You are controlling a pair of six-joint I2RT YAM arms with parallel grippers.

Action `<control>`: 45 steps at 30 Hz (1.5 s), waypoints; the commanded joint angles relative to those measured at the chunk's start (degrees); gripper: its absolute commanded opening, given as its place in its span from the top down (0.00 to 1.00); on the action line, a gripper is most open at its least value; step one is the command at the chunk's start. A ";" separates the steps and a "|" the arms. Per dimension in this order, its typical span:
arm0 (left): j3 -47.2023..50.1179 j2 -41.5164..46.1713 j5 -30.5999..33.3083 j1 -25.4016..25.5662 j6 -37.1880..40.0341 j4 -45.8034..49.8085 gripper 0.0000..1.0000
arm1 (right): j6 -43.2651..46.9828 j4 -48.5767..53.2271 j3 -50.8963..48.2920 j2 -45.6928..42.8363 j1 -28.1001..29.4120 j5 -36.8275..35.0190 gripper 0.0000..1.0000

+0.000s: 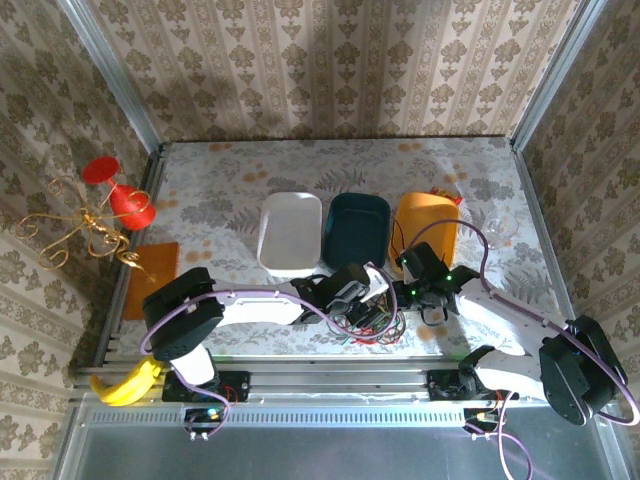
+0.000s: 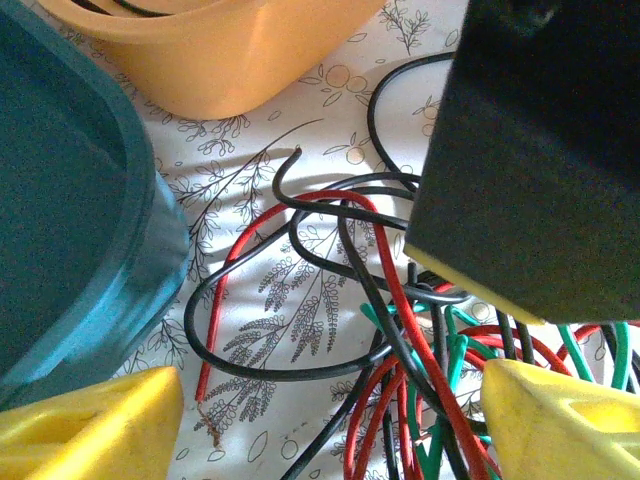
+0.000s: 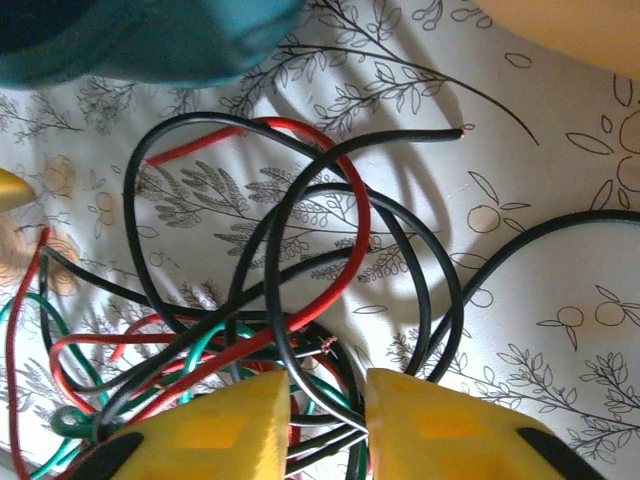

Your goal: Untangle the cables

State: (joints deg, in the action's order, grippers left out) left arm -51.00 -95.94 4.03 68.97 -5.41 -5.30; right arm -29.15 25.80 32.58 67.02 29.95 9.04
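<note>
Top view: the cables (image 1: 368, 322), a red, green and black knot, lie on the floral desk (image 1: 220, 190) near its front edge, just in front of the teal tray (image 1: 357, 225). A white tray (image 1: 290, 232) sits left of the teal one and an orange tray (image 1: 428, 225) right of it. The left gripper (image 1: 362, 298) and the right gripper (image 1: 405, 285) meet over the knot, left one on its left side, right one on its right. We cannot tell the finger gaps from up here.

Left wrist view: the left gripper (image 2: 335, 400) has its yellow fingers wide apart. The cables (image 2: 400, 300) run between and beyond them, the dense red-green-black part close to the right finger, and a black loop and a red loop spread toward the teal tray (image 2: 70, 200). Nothing is pinched. The orange tray (image 2: 230, 50) is at the top and a black housing (image 2: 540, 150) covers the upper right.

Right wrist view: the right gripper (image 3: 328, 395) has its yellow fingers close together with a narrow gap. Black and green strands of the cables (image 3: 366, 228) cross that gap, and we cannot tell whether they are pinched or just lie under it. The loops fan out ahead of the fingers toward the teal tray (image 3: 150, 30) and the orange tray (image 3: 580, 25).
</note>
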 commanded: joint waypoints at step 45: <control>4.84 -3.60 4.57 -1.30 -3.12 -1.28 0.99 | 4.72 16.94 35.37 -25.48 -3.47 -53.34 1.00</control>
State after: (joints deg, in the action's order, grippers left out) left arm -47.59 -99.04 6.87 67.79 -7.75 -8.97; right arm -28.10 46.17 65.28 41.01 26.96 -40.64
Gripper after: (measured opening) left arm 0.079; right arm 0.066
